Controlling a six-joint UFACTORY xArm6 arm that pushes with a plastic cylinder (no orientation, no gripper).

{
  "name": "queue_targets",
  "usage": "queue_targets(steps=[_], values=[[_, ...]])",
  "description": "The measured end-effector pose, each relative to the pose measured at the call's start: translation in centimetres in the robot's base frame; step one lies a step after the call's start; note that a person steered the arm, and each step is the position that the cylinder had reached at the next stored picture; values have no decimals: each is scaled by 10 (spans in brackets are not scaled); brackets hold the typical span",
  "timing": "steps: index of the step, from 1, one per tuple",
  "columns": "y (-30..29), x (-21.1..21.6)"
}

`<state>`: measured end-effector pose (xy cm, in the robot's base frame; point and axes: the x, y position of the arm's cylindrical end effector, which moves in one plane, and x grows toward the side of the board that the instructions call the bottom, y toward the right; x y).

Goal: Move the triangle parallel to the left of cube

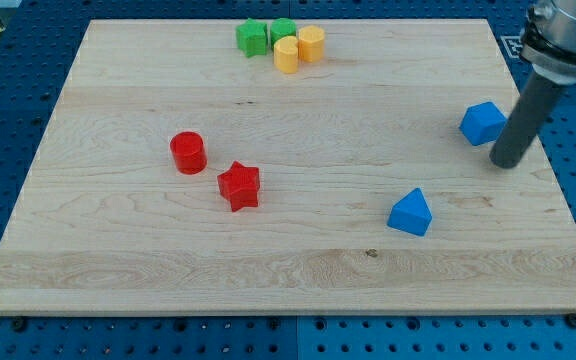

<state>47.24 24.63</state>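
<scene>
Bright, even overhead light, soft short shadows beneath the blocks, sharp focus, no glare.

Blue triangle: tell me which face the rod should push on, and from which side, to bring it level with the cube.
Nothing can grip here; it is a push. The blue triangle lies toward the view's bottom-left of the blue cube. My tip sits just right of the cube. I would probably come round beneath the triangle and press its lower face, sliding it toward the view's top.
</scene>
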Motion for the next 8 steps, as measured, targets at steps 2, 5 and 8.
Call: queue_targets(steps=[2,5,8], values=[[-18,106],[-153,98],[-102,60]])
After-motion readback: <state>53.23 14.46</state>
